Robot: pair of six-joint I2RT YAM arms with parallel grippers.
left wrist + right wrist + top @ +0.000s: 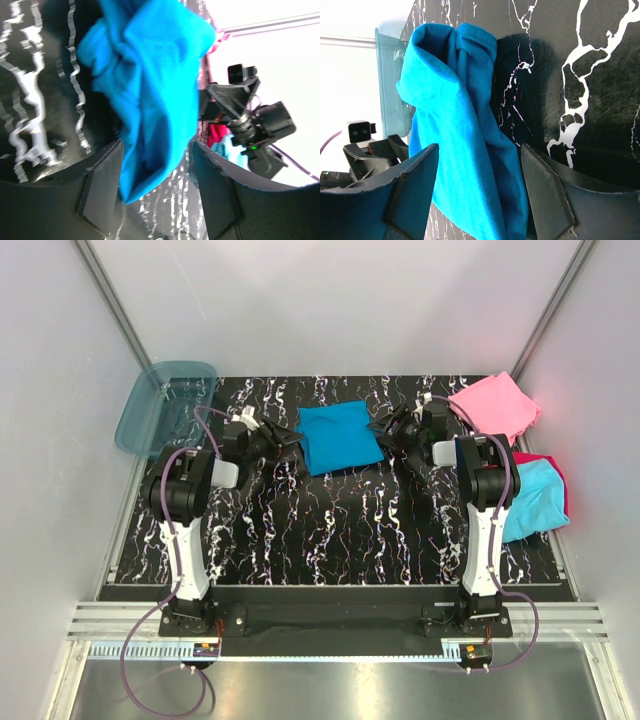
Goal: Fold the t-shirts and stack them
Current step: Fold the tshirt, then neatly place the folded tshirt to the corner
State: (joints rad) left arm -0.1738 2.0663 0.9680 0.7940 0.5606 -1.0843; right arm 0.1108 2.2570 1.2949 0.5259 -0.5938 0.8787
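Teal shirt: the large teal-blue cloth t-shirt [340, 438] is lying folded into a rough rectangle mid-table, between my two grippers.
Left gripper [288, 443]: my jaws are standing part open, straddling the shirt's left edge.
Right gripper [386, 430]: my jaws are also spread, straddling its right edge.
Other shirts: a pink folded cloth shirt [495, 405] is lying far right; nearer, a lighter cyan shirt [535, 500] is resting over a magenta-red one [566, 488].
Table: the black, white-veined tabletop [340, 525] is carrying them.
Tub: a translucent blue plastic tub [165, 405] is sitting at the far-left corner.
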